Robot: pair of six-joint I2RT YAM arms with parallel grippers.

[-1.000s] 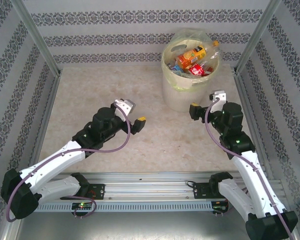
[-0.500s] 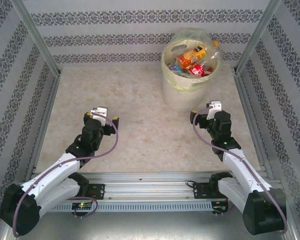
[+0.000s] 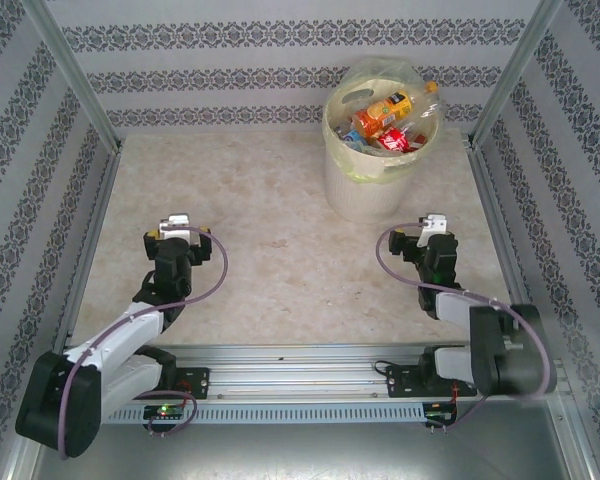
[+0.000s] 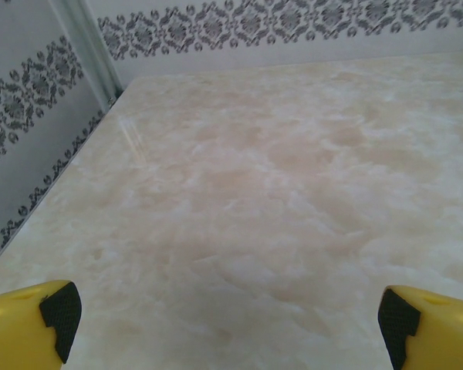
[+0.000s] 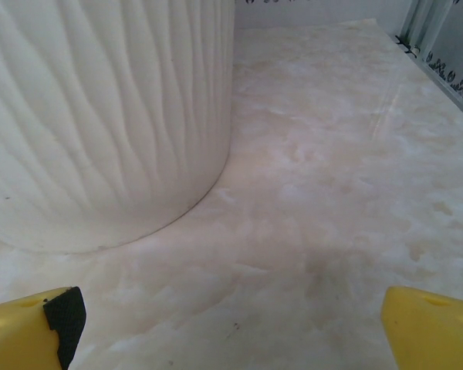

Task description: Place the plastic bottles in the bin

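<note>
The plastic bottles (image 3: pixel 383 118) are heaped in the bin (image 3: pixel 365 195) at the far right of the worktop (image 3: pixel 280 200), and the heap is where the risk is. It comes up to the rim, and an orange bottle lies across the top with its cap end poking out over the far edge. A knock to the bin could shake that one loose and send it over the side. The loose clear bag lining bulges above the rim, so it could also snag on anything reaching in from above.

The right arm is the likelier cause. The right fingers (image 5: pixel 428 324) point at the ribbed wall of the bin, near it but not touching, so a forward push from there would shove the bin or tip it. They are spread wide with nothing between them. The left fingers (image 4: pixel 27 324) are just as wide and just as empty, facing bare worktop and the patterned wall, well apart from the bin.

Both arms are still moving, held out low over the worktop, elbows out to the sides, wrists level and aimed at the far wall. To me the job looks about done.
</note>
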